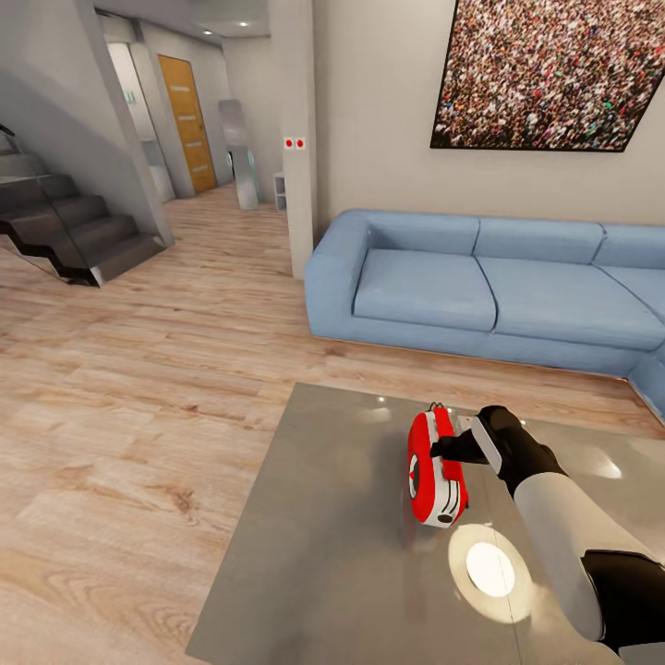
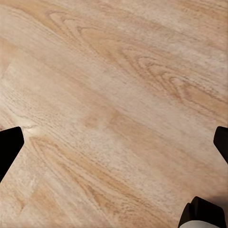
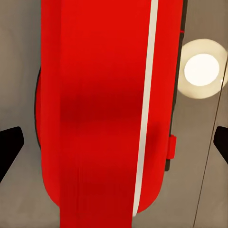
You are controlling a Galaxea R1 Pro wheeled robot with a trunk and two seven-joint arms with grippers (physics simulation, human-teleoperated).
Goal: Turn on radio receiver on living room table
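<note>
The red radio receiver [image 1: 436,466] with its white trim stands on the glossy grey table [image 1: 323,526], its dial face turned to the left. My right gripper [image 1: 445,450] reaches in from the right and sits over the radio's top. In the right wrist view the radio [image 3: 104,114] looms very close, between the dark fingertips [image 3: 9,147] that stand wide apart, so the right gripper [image 3: 114,147] is open. My left gripper [image 2: 114,147] hangs open over the wood floor [image 2: 114,95], holding nothing.
A blue sectional sofa [image 1: 480,286] runs behind the table, under a framed crowd photo [image 1: 545,69]. Dark stairs [image 1: 65,231] rise at the far left and a hallway opens beyond. A ceiling light's reflection [image 1: 489,568] glows on the table near my right arm.
</note>
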